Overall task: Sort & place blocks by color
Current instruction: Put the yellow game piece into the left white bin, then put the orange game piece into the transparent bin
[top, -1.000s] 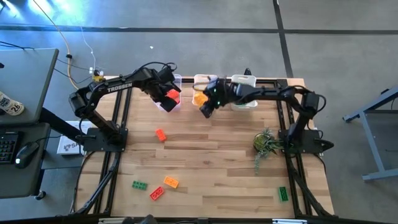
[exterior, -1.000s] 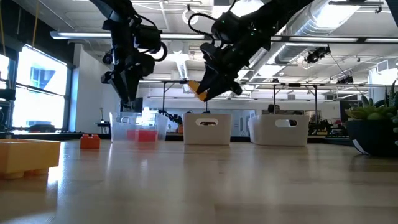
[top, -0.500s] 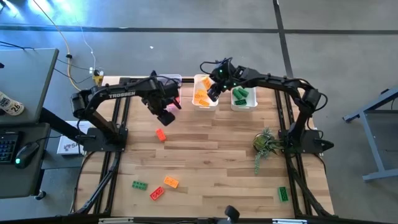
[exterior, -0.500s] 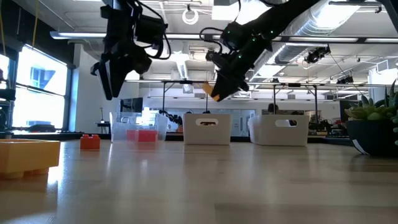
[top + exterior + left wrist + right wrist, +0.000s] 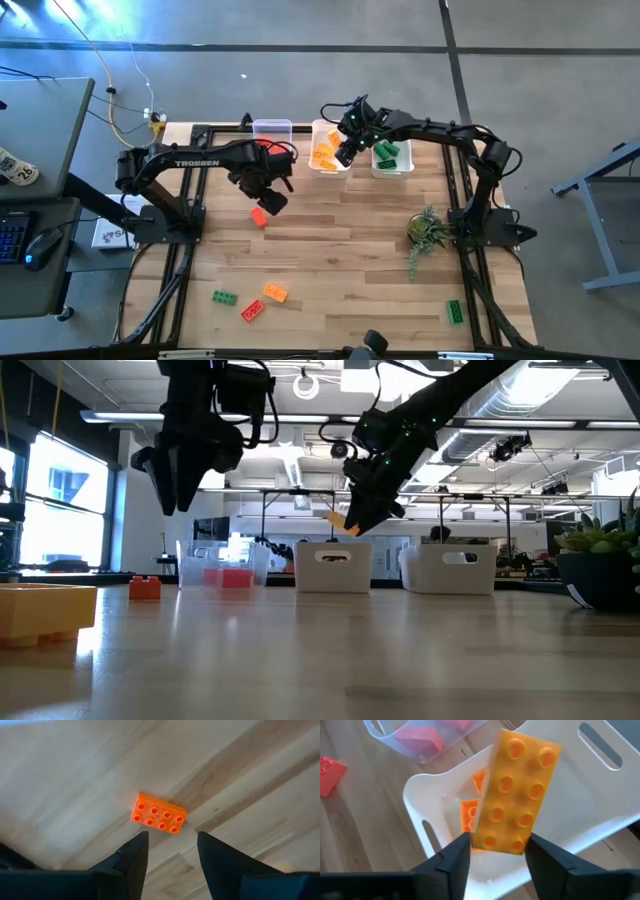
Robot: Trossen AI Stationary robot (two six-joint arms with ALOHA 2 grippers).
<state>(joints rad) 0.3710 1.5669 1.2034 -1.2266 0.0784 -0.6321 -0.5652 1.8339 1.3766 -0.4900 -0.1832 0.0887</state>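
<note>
Orange-yellow block (image 5: 516, 792) between right gripper (image 5: 496, 851) fingers; contact unclear.

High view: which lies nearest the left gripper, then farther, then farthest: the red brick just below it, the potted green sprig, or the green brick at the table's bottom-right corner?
Measured from the left gripper:
1. Small red studded brick, directly beside it.
2. Green plant sprig, across on the right side.
3. Green studded brick, near the front right corner.

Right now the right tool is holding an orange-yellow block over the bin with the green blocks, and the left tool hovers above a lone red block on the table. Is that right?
Not quite. The right tool has its orange-yellow block over the middle bin, which holds orange-yellow blocks, not green ones; the right wrist view shows this. The left tool does hover above a lone red block on the table.
</note>
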